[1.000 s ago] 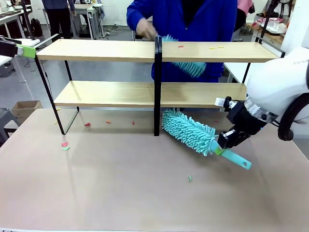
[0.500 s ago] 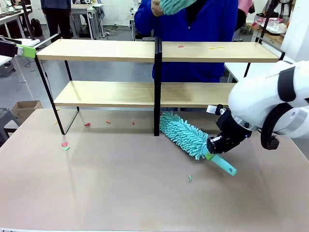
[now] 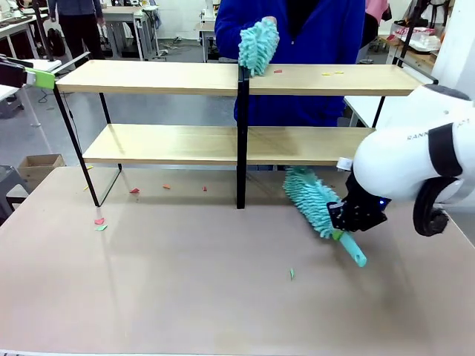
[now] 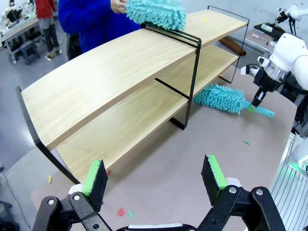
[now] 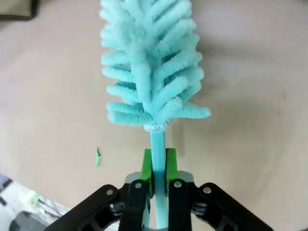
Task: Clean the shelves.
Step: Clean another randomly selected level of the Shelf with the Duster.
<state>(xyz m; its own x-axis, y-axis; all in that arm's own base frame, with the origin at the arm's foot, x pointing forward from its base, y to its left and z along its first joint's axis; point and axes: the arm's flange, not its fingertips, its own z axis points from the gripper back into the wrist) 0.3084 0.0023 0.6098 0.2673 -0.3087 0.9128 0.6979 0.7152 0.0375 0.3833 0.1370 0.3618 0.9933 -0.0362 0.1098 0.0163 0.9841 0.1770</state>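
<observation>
The shelves (image 3: 148, 78) stand across the far half of the table, two light-wood boards in a black frame with a centre post. My right gripper (image 3: 343, 222) is shut on the handle of a teal duster (image 3: 310, 199), whose fluffy head points up-left over the tabletop, in front of the lower board. In the right wrist view the gripper (image 5: 159, 166) clamps the handle below the duster head (image 5: 149, 72). The person holds a second teal duster (image 3: 258, 46) on the top board at the centre post. My left gripper (image 4: 154, 173) is open and empty, facing the shelves' (image 4: 110, 67) left end.
Small red and yellow scraps (image 3: 277, 71) lie on the top board's right half. Red scraps (image 3: 134, 190) and two green ones (image 3: 292, 274) dot the beige tabletop. A cardboard box (image 3: 38, 167) sits on the floor at left.
My right gripper has swung its duster to the right, away from the centre post, with the head now steeper. The person's duster went up from behind the shelves to the top board.
</observation>
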